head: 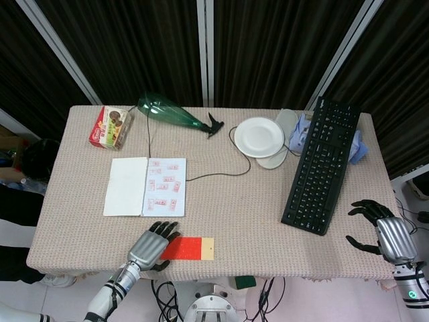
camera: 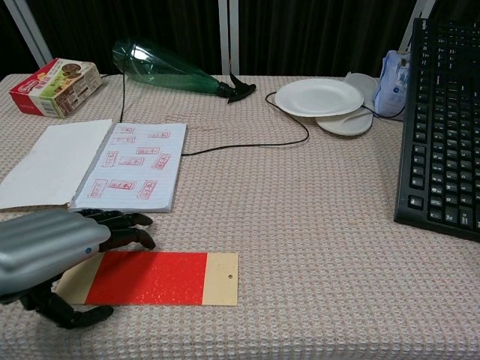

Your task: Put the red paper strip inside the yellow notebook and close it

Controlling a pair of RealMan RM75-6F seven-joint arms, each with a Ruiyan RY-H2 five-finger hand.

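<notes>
The red paper strip [head: 188,248] [camera: 148,277], with tan ends, lies flat near the table's front edge. The notebook [head: 145,186] [camera: 101,163] lies open behind it, showing a blank left page and a right page with red stamps. My left hand [head: 151,245] [camera: 54,251] hovers low over the strip's left end. Its fingers are spread past the strip's far edge and its thumb is by the near edge, and nothing is gripped. My right hand [head: 386,233] hangs open off the table's right front corner and shows only in the head view.
A black keyboard [head: 320,173] [camera: 447,127] lies at the right. At the back are white plates [head: 260,137] [camera: 321,97], a green bottle [head: 173,113] [camera: 166,70] and a snack box [head: 110,127] [camera: 56,86]. A black cable [head: 218,174] [camera: 247,144] runs across the middle.
</notes>
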